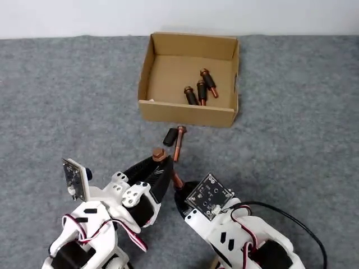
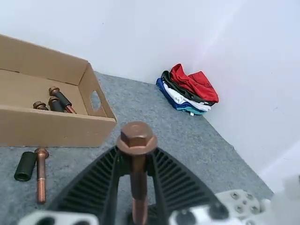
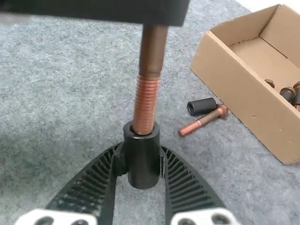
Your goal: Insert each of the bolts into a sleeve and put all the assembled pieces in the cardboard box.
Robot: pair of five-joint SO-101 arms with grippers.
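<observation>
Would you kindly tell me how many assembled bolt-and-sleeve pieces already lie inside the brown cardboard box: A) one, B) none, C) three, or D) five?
C: three copper bolts in black sleeves lie inside the brown cardboard box, while one loose copper bolt and one loose black sleeve lie on the grey carpet in front of it.

Desk (image 1: 67, 101): grey, flecked felt. Wall (image 1: 56, 17): white. Box (image 1: 188, 115): plain tan cardboard.
Held bolt (image 2: 136, 140): copper. Held sleeve (image 3: 142, 164): black.
Loose bolt (image 1: 178, 143): copper. Loose sleeve (image 1: 170, 137): black.
Boxed pieces (image 1: 202, 89): copper heads and tips, black sleeves.
Left tool (image 2: 137, 157), right tool (image 3: 140, 152): black, ribbed; white mounts.
Arm wiring (image 1: 84, 230): red, white, black.
Cloth pile (image 2: 187, 89): red, black, white, blue, teal.
</observation>
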